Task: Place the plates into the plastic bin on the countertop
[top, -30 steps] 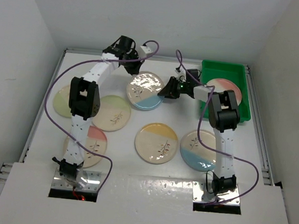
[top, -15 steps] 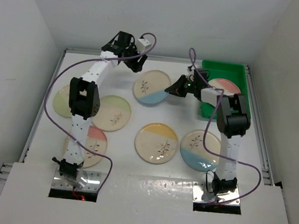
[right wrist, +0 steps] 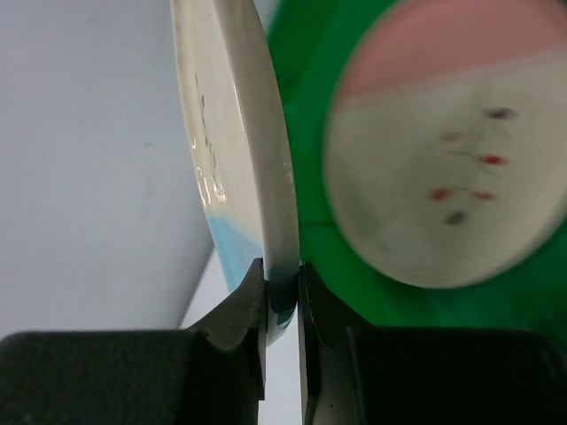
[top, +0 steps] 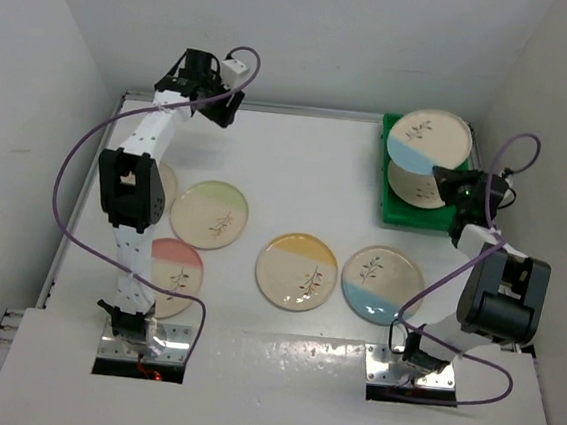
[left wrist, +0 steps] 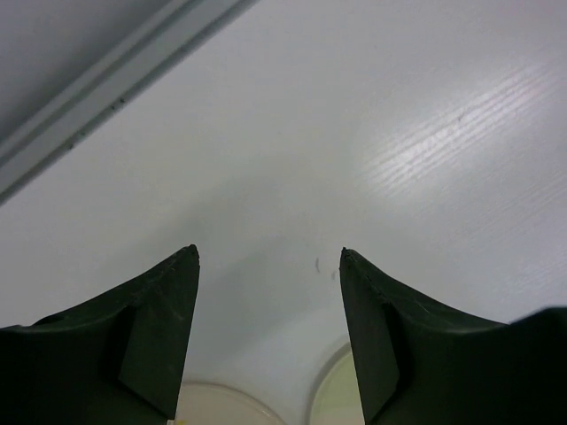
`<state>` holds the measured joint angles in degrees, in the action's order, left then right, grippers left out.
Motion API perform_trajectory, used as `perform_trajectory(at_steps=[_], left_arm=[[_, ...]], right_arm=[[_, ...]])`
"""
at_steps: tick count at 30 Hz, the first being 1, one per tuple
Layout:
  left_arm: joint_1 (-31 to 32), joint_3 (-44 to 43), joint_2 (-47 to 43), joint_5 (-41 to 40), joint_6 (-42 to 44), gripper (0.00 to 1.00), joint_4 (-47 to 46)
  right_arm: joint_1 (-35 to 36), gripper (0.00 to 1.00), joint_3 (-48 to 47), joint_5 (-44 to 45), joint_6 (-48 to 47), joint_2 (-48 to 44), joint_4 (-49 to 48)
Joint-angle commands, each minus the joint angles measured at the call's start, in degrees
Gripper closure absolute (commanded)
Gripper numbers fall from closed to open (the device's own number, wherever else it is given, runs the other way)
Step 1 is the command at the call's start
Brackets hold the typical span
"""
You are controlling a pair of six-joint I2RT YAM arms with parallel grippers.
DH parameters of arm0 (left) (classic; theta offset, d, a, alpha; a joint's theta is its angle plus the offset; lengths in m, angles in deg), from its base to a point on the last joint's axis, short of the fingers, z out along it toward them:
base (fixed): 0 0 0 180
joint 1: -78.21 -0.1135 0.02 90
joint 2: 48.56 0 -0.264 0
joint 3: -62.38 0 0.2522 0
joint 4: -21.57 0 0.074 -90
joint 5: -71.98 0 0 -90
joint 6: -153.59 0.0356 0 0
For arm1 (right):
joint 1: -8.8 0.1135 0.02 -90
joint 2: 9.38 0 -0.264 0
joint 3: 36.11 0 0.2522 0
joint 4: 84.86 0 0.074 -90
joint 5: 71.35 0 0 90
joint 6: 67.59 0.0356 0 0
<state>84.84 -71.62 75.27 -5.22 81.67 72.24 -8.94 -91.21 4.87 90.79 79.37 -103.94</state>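
Since the frame half a second ago, your right fingers (right wrist: 282,285) have swung from the middle of the table (left wrist: 354,106) across to the bin (top: 382,204), taking the blue-segment plate (top: 429,139) with them. Your left fingers (top: 222,109) have drawn back toward the far corner, well apart from the bin.

Findings, right side: the fingers are closed down to the thickness of the plate's rim. One finger lies on each face, at the edge where the blue segment sits. In the wrist view the plate stands edge-on between them, with the rest of it reaching away from the fingertips. From above it hangs over the far end of the bin and overlaps the far edge of the pink-segment plate (right wrist: 443,168), which lies flat inside the bin. You cannot tell from these views whether the two plates touch.

Findings, left side: the fingers are spread wide with nothing between them, and bare table and the rims of two plates lying on it show in the gap.

Outside the bin, flat on the table:
- the blue-and-cream plate (top: 382,283), nearest the bin
- the yellow-segment plate (top: 297,271), beyond that one from the bin
- the green-segment plate (top: 209,214), farther out
- the pink-and-cream plate (top: 169,276), farther out
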Motion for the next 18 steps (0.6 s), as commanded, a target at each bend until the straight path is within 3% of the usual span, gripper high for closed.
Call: perform_trajectory(at_steps=[1, 14, 16, 17, 18], left_arm=[[0.7, 3.3, -2.5, -0.8, 1.1, 0.33, 2.2], [0.7, 9.0, -4.2, -0.8, 1.6, 0.33, 3.3], [0.7, 9.5, -4.2, -0.8, 2.1, 0.32, 3.8], [0.7, 10.1, -4.2, -0.8, 2.1, 0.3, 4.3], [0.7, 10.1, -4.2, -0.8, 2.7, 0.29, 5.4]], right_arm=[[-1.8, 1.0, 2.2, 2.7, 1.8, -2.5, -3.2], [-4.5, 1.0, -3.9, 1.9, -3.2, 7.9, 0.2], [-4.4, 0.93, -5.1, 1.1, -4.2, 10.1, 2.9], [-4.4, 0.81, -6.2, 1.0, -4.4, 11.0, 5.7], [-4.3, 0.78, -6.8, 1.4, -4.7, 11.2, 9.3]])
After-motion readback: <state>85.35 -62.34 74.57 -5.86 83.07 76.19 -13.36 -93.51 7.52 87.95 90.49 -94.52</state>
